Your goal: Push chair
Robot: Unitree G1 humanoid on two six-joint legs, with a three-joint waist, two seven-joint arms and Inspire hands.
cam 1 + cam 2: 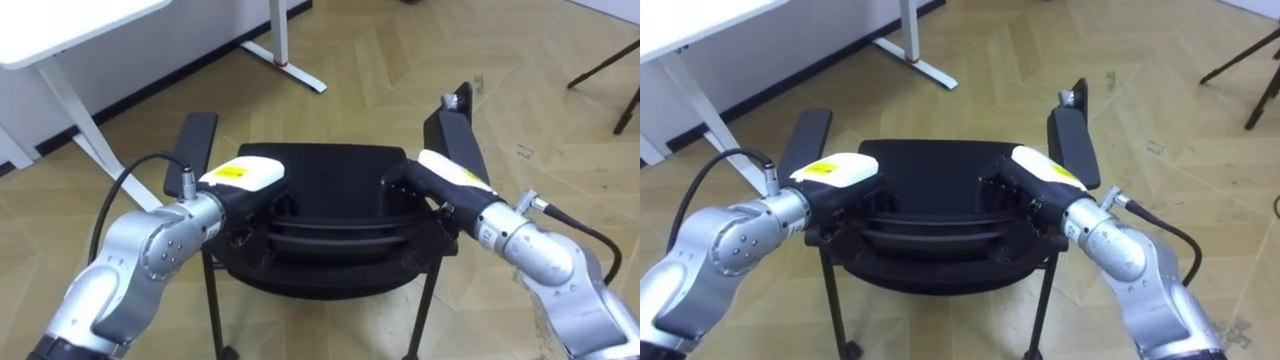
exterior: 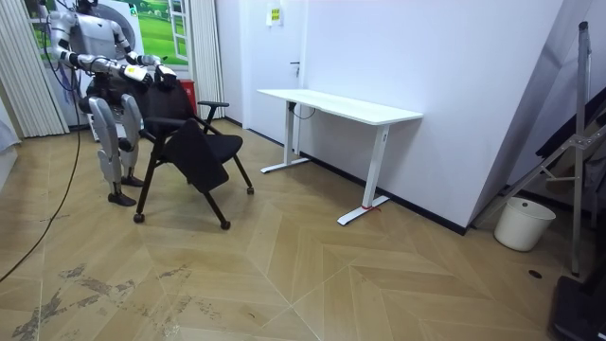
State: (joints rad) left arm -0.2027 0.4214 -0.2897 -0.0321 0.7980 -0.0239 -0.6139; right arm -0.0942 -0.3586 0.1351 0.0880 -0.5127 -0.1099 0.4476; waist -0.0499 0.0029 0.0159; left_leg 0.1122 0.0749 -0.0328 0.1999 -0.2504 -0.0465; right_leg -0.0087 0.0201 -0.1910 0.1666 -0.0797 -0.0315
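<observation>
Herringbone wood floor (image 2: 331, 275), open and unobstructed ahead of the robot; a white desk (image 2: 341, 106) stands against the wall to the room view's right. The chair (image 1: 330, 170), black with two armrests, stands on the floor directly in front of the robot, back toward it, seat facing away, apart from the desk.

The left robot hand (image 1: 243, 173) sits on the top of the chair back toward its left end. The right robot hand (image 1: 450, 172) sits at the right end, beside the right armrest (image 1: 455, 135). Whether either is clasped on the back or merely laid against it cannot be told; dark parts merge with the black frame.

Assessment: the push is at hand, contact made. Recommended: equal pressure from both sides, directed forward and level, so the chair tracks straight and does not swing. Pressing downward risks tipping the back. Steps should match the chair's travel and steer off the desk's foot.
</observation>
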